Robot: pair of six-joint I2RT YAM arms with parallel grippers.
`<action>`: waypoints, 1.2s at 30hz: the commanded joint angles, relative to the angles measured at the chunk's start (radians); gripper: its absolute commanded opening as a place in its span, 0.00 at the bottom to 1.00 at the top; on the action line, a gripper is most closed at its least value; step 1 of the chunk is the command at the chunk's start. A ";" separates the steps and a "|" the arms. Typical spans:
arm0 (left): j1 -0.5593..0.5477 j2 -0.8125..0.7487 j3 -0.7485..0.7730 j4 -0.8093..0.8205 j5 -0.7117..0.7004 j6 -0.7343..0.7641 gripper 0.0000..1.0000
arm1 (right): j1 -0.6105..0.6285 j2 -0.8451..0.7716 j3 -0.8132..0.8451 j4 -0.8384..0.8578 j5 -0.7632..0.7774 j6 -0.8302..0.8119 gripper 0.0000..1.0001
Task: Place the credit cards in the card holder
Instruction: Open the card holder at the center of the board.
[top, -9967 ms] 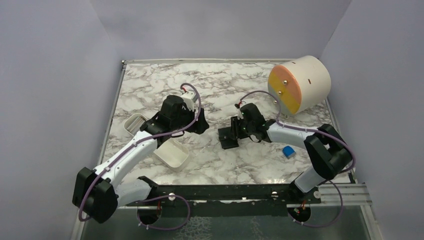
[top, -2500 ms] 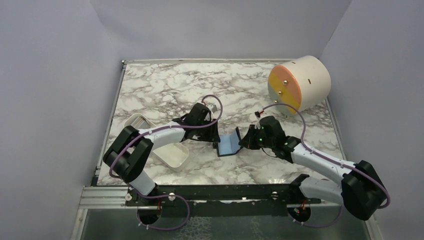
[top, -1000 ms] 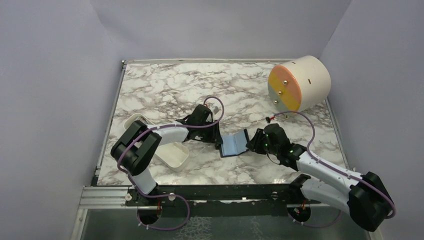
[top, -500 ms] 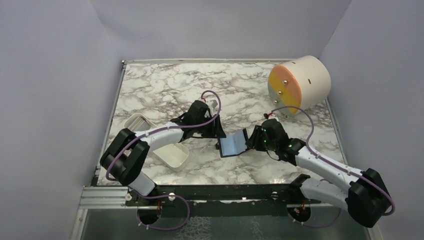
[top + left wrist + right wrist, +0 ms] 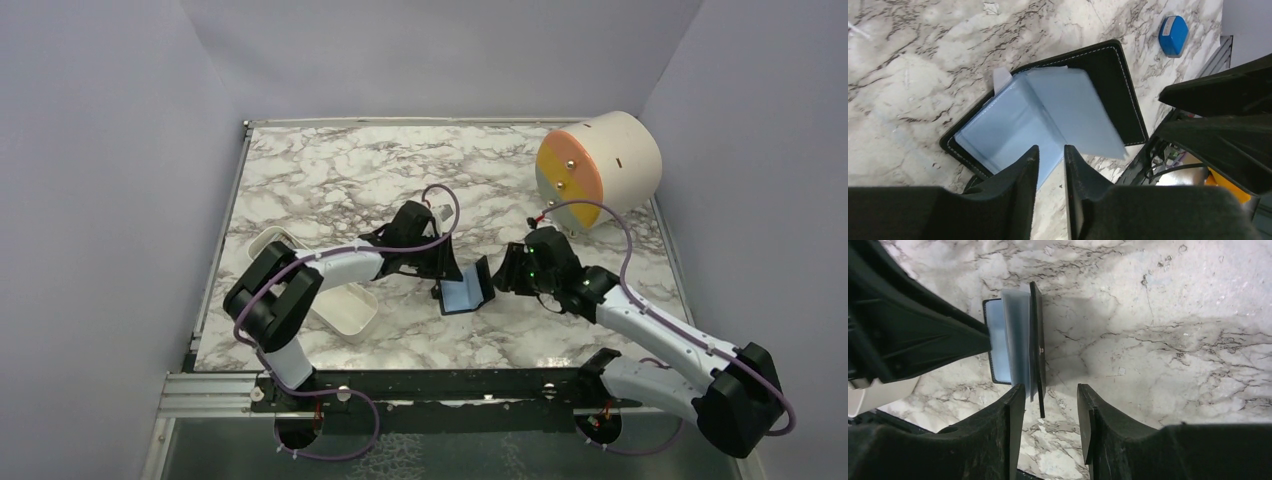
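Standing half-folded, the holder (image 5: 465, 293) is beside the part-open right gripper (image 5: 1049, 390). Left gripper (image 5: 1050, 150) is narrowed; grip can't be told.

The holder (image 5: 1048, 115) is showing black outside, with pale stitching running along its edge, and light blue inside. The table (image 5: 330, 170) is showing white marble, grey-brown veins threading through it. The block (image 5: 1173, 35) is glowing bright blue. The drum (image 5: 625, 150) is showing cream, its face splitting into orange and yellow. The tray (image 5: 345, 310) is showing white. The left arm (image 5: 335, 265) and right arm (image 5: 650, 325) are showing white with black joints, purple cables (image 5: 445, 205) looping over them. The left gripper (image 5: 1050, 150) and right gripper (image 5: 1050, 390) are showing black.
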 commanded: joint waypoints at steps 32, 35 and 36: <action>-0.039 0.236 0.129 0.216 0.081 -0.064 0.23 | 0.023 0.132 -0.019 0.251 -0.236 -0.072 0.50; -0.029 0.200 0.130 0.159 0.033 -0.079 0.24 | 0.025 0.167 -0.025 0.280 -0.217 -0.078 0.50; -0.027 0.181 0.124 0.142 0.017 -0.087 0.24 | 0.025 0.178 -0.025 0.288 -0.207 -0.084 0.50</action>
